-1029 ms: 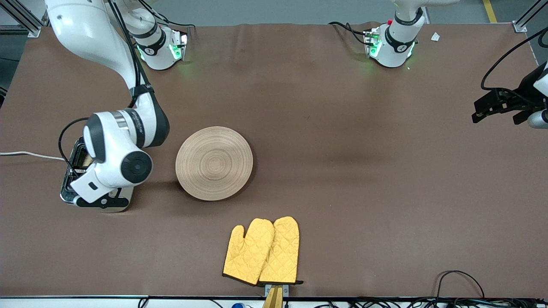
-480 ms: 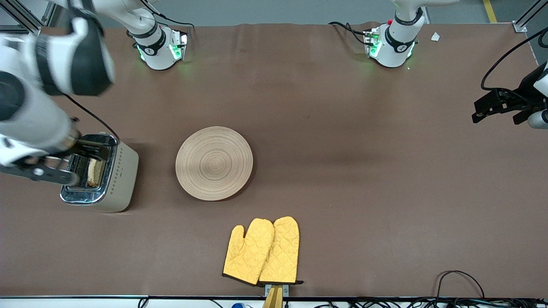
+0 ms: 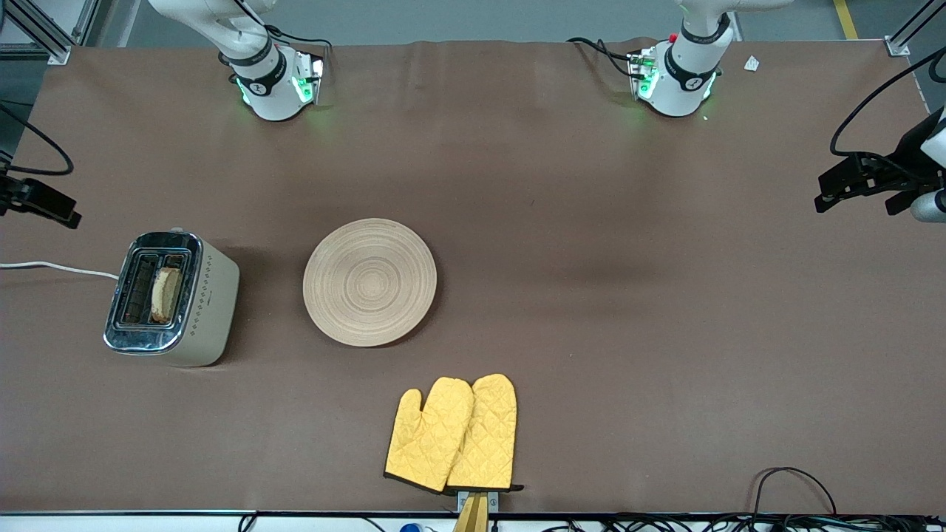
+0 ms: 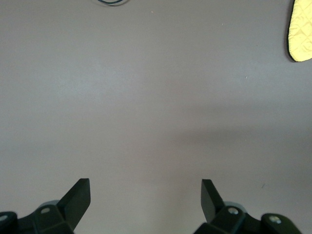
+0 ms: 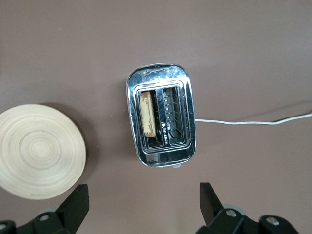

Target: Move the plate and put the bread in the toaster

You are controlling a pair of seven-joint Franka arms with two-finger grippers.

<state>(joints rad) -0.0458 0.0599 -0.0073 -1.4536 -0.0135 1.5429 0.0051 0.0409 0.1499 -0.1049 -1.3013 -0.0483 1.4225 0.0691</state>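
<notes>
Right gripper (image 5: 144,207): jaws released, hovering high over the toaster (image 3: 171,298) at the right arm's end of the counter (image 3: 628,332). Bread (image 3: 165,293) stands in one slot, long axis along it. Plate (image 3: 369,281) beside toaster. Left gripper (image 4: 145,202): released, I keep it waiting over bare counter.

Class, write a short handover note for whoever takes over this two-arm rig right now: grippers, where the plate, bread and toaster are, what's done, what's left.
Left gripper: open, empty, waiting over bare table at its own end.
Right gripper: open, empty, above the toaster.
Bread: standing in the toaster slot nearer the plate.
Plate: empty, beside the toaster.
Done: bread loaded.
Left: apparently nothing; toaster lever not visible.
</notes>
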